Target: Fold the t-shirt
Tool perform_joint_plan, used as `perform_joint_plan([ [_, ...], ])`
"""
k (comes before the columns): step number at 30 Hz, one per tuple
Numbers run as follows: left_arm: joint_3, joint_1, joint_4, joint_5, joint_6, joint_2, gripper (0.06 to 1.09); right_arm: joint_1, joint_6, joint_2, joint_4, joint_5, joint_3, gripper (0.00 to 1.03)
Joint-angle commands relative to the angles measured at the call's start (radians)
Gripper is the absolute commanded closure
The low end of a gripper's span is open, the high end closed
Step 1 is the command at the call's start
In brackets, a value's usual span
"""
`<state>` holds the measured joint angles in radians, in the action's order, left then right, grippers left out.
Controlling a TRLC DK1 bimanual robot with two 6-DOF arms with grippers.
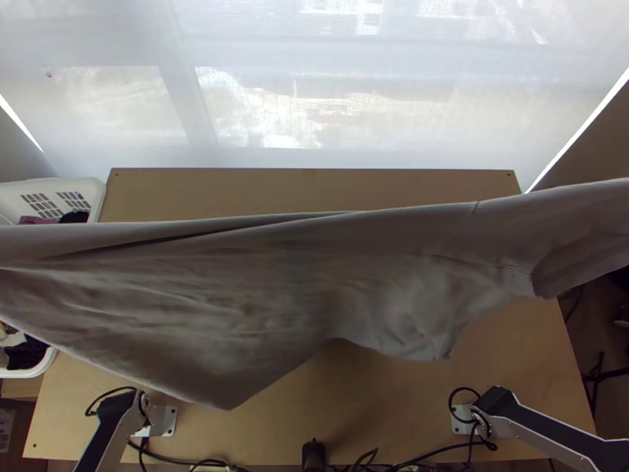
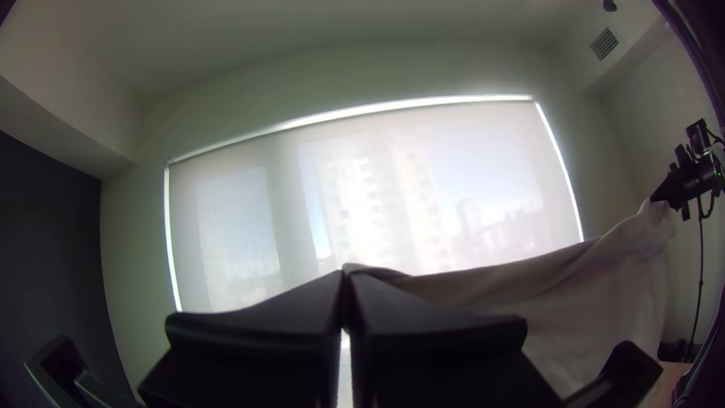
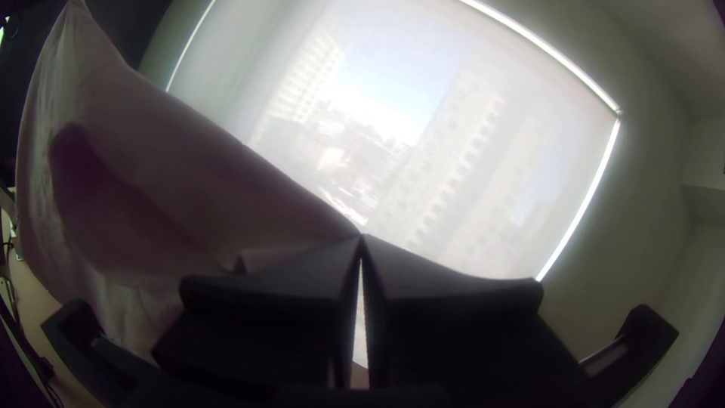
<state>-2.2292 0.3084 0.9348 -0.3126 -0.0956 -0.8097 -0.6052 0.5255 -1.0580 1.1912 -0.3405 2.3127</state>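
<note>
One thin, creased grey t-shirt [image 1: 275,291], taut-edged, drooping, pinched by left end effector [image 2: 344,276] and right end effector [image 3: 362,240].

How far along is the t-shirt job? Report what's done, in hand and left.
Done: the t-shirt looks picked up, held over the table.
In hand: it is stretched between the left gripper and right gripper, its lower part hanging.
Left: laying it down, then apparently all the folding, as it hangs uneven with no neat fold made out.
</note>
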Motion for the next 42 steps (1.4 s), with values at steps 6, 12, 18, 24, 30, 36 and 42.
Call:
perform_joint_plan([
  [6, 0.043, 0.195, -0.027, -0.183, 0.089, 0.061, 1.05, 0.025, 0.005, 0.049, 0.048, 0.000, -0.006, 1.00],
  [12, 0.074, 0.242, -0.060, -0.220, 0.125, 0.053, 1.05, 0.025, 0.001, 0.046, 0.033, 0.005, -0.026, 1.00],
  [18, 0.080, 0.276, -0.131, -0.246, 0.151, 0.043, 1.05, 0.025, 0.042, 0.029, -0.081, 0.003, -0.016, 1.00],
  [24, 0.074, 0.281, -0.140, -0.253, 0.151, 0.049, 1.05, 0.024, 0.033, 0.012, -0.096, 0.005, -0.004, 1.00],
  [30, 0.062, 0.281, -0.140, -0.267, 0.140, 0.072, 1.05, 0.028, 0.048, 0.033, -0.100, 0.005, 0.022, 1.00],
  [36, 0.068, 0.285, -0.108, -0.283, 0.137, 0.090, 1.05, 0.064, 0.062, 0.082, -0.021, 0.012, 0.011, 1.00],
  [42, 0.105, 0.342, -0.091, -0.344, 0.163, 0.095, 1.05, 0.062, 0.008, 0.079, 0.002, 0.031, -0.021, 1.00],
])
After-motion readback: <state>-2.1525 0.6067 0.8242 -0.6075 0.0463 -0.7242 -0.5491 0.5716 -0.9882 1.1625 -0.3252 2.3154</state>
